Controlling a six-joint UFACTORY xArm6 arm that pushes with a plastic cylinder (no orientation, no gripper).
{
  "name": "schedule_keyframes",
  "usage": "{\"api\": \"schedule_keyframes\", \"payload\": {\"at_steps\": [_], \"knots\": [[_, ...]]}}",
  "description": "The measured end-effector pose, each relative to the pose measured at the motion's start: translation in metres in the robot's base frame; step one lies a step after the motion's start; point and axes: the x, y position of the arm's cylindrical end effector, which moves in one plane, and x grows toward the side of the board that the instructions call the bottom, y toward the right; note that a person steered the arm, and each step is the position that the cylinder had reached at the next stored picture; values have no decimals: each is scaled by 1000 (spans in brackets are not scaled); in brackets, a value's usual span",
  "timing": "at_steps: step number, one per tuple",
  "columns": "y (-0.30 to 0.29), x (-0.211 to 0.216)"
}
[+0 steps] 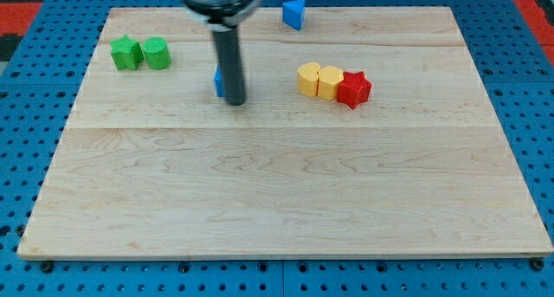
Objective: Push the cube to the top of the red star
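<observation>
1. At the view's far left, near the top of the wooden board [277,193], sits a green star [126,53], and touching its right side is a second green block [157,52], rounded in outline, though its exact shape is hard to make out

2. Further right, left of the board's middle, the dark rod comes straight down from the top of the view, and my tip [235,101] rests on the board in its upper half

3. There are no jaws here to stand open or closed: the rod is a plain straight stick and has hold of nothing

4. A blue block [219,82] peeks out from behind the rod's left edge, right against it; only a thin sliver shows, so I cannot tell its shape, nor be sure whether the tip presses on it

5. To the right of the rod, at the board's top edge, lies another blue block [294,14], wedge-like or triangular, well apart from everything else

6. Right of the middle comes a tight row: a yellow block [308,78] with a rounded left end, a second yellow block [330,80] touching it, and then the red star [353,89] touching that one on the row's right end

7. The red star stands well to the right of my tip, with both yellow blocks between them

8. Blue pegboard [35,115] frames the board on all sides
</observation>
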Motion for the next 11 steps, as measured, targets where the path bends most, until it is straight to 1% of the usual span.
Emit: {"api": "schedule_keyframes", "payload": {"at_steps": [1,2,3,4,5,6,7,8,10,11], "knots": [[-1,-11],[-40,13],[-31,-23],[65,-61],[90,-80],[40,-74],[8,-40],[-40,-57],[56,-102],[72,-117]]}}
